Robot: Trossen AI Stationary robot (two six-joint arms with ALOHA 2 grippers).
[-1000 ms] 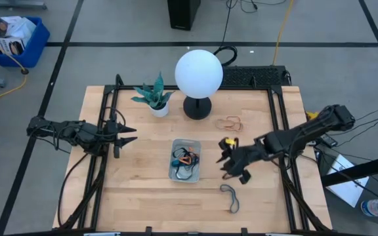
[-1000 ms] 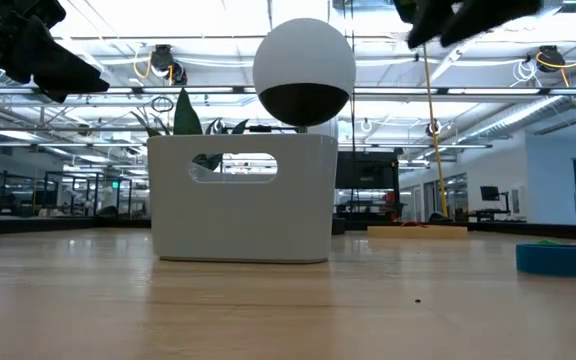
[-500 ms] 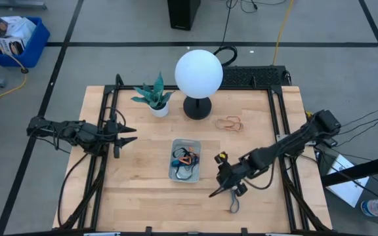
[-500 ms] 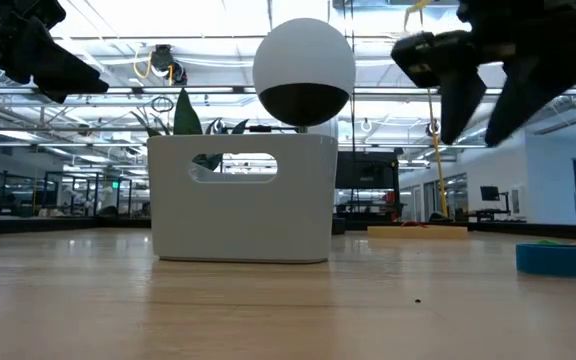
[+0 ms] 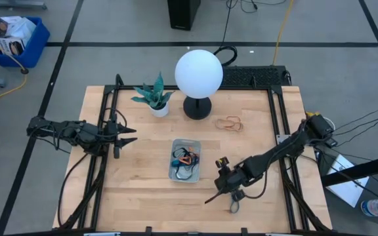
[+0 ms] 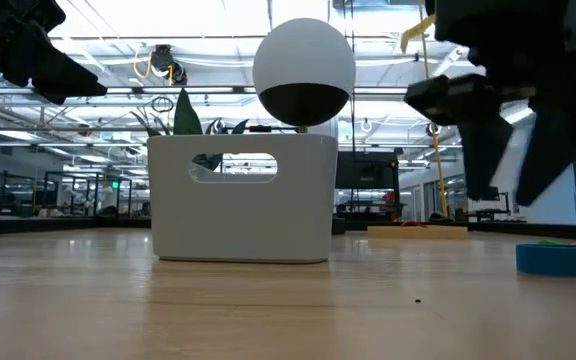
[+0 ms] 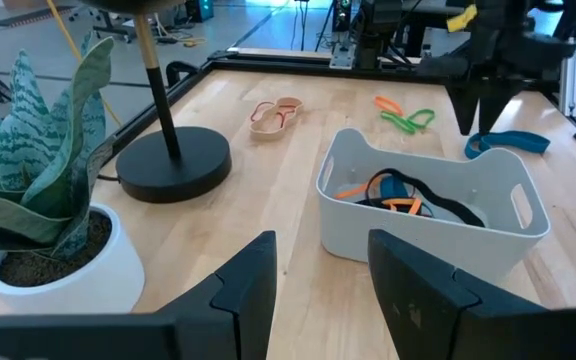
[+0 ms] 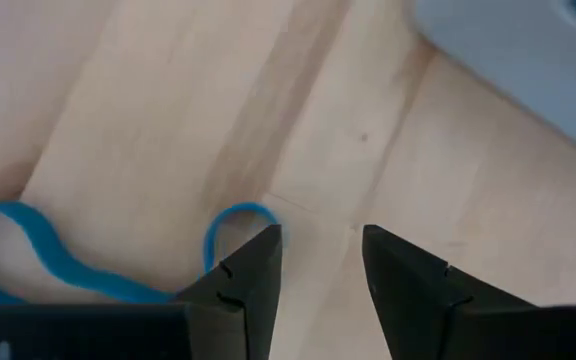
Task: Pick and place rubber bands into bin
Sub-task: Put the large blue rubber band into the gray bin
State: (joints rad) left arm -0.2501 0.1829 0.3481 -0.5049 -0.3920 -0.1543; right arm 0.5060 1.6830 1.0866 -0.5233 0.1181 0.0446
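Observation:
The light-grey bin [image 5: 185, 160] stands at the table's middle and holds several rubber bands in orange, black and blue [image 7: 398, 192]. A blue band [image 5: 232, 204] lies flat on the wood near the table's near edge; it also shows in the right wrist view [image 8: 58, 262]. My right gripper [image 5: 223, 191] is open and points down just beside this band's looped end [image 8: 230, 222]; one fingertip [image 8: 253, 275] stands next to the loop, and I see no touch. My left gripper [image 5: 126, 134] waits open at the table's left, left of the bin.
A tan band [image 5: 229, 122] lies right of the lamp base [image 5: 197, 108]. Orange and green bands [image 7: 404, 113] lie beyond the bin in the left wrist view. A white globe lamp [image 5: 199, 72] and a potted plant [image 5: 155, 98] stand at the far side.
My right gripper has gone toward the table's near edge and down, from beside the bin to just over the blue band's end, and stays open. The bands and the bin have not moved.

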